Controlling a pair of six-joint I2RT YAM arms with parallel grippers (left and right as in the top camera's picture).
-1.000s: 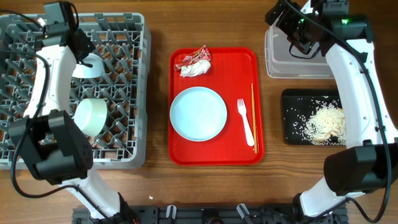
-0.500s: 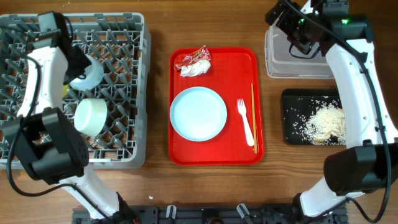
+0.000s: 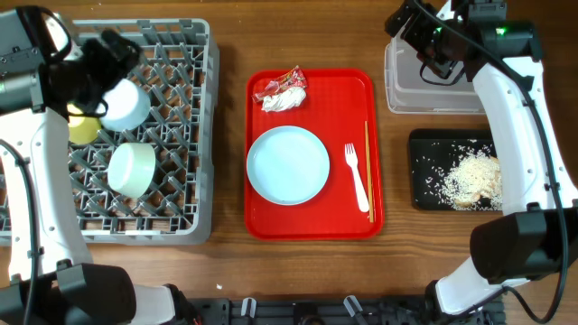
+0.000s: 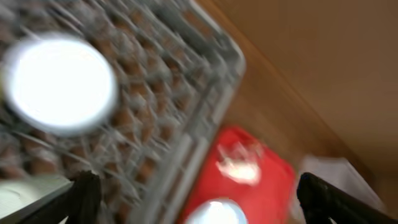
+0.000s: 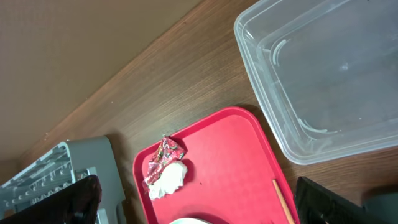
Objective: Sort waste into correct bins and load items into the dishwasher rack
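White plastic, the fork [image 3: 357, 176] lies on the red tray [image 3: 361, 90] with its long axis running near to far. Its tines point to the far edge, and a thin wooden stick [image 3: 368, 171] lies just beside it. The tray also carries the pale-blue plate [image 3: 288, 164], and at its far left corner the red wrapper [image 3: 282, 83] touches the white napkin [image 3: 284, 100].

The grey rack [image 3: 181, 135] holds two bowls [image 3: 125, 104] [image 3: 132, 169] and a yellow cup [image 3: 81, 126]. The black tray [image 3: 424, 144] holds rice scraps [image 3: 465, 176], and the clear tub [image 3: 433, 95] stands behind it.

The left end effector [image 4: 199, 190] hangs over the rack, fingers spread wide and holding nothing. The right end effector [image 5: 202, 199] is also spread and holds nothing, near the tub.
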